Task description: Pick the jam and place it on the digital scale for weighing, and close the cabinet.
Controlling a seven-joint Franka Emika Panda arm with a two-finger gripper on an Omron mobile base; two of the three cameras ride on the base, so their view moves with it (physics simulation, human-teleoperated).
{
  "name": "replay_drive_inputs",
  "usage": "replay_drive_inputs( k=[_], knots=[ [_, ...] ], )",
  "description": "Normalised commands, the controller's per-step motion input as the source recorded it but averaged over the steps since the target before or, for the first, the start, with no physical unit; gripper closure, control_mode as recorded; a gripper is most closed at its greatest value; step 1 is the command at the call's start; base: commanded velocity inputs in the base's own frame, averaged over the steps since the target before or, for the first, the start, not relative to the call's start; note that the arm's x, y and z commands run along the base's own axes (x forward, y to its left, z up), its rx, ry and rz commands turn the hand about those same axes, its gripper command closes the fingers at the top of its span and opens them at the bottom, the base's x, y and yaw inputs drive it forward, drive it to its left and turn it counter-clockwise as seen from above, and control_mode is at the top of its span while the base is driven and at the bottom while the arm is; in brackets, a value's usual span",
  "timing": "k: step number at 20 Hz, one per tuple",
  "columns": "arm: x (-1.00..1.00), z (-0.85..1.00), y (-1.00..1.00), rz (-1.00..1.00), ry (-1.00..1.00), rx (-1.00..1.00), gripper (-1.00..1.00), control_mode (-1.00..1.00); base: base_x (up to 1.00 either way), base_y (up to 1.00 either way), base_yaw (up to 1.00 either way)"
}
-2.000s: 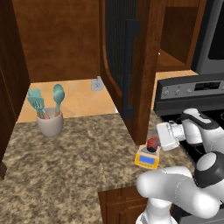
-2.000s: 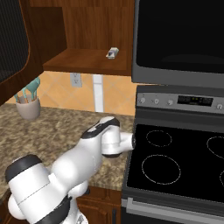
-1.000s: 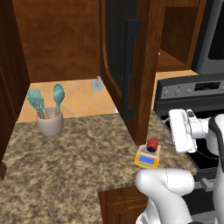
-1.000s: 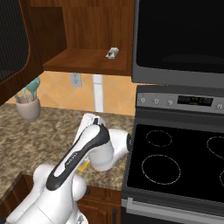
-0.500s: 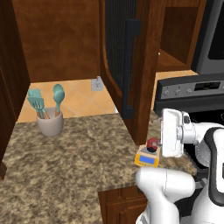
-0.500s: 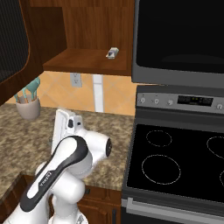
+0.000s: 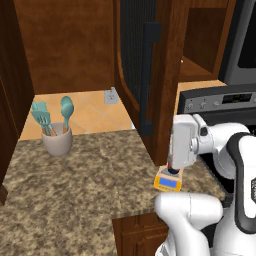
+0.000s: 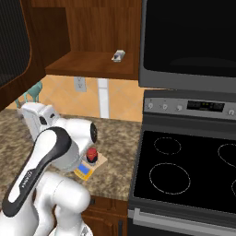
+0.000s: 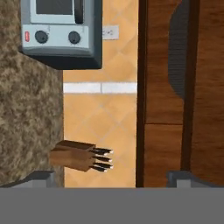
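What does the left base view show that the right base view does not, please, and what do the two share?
Left base view alone: the open cabinet door's dark ribbed panel and long black bar handle seen face on, and a cup of teal utensils in full.

Right base view alone: the stove top's burner rings, the dark oven front above it, and a small object on the open shelf.

Both: the jam resting on the digital scale on the granite counter.
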Motion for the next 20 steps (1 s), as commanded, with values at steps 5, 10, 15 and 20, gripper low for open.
replay_drive_inputs(
  k=[5, 10, 15, 20],
  knots=[
    [-1.00, 0.00, 0.63, -0.09, -0.33, 0.19, -1.00, -1.00, 0.00, 0.00, 0.00],
    [-1.00, 0.00, 0.67, -0.17, -0.22, 0.25, -1.00, -1.00, 0.00, 0.00, 0.00],
    [-1.00, 0.00, 0.85, -0.19, -0.13, 0.24, -1.00, -1.00, 0.00, 0.00, 0.00],
    [-1.00, 0.00, 0.32, -0.14, -0.02, 0.34, -1.00, -1.00, 0.00, 0.00, 0.00]
  ],
)
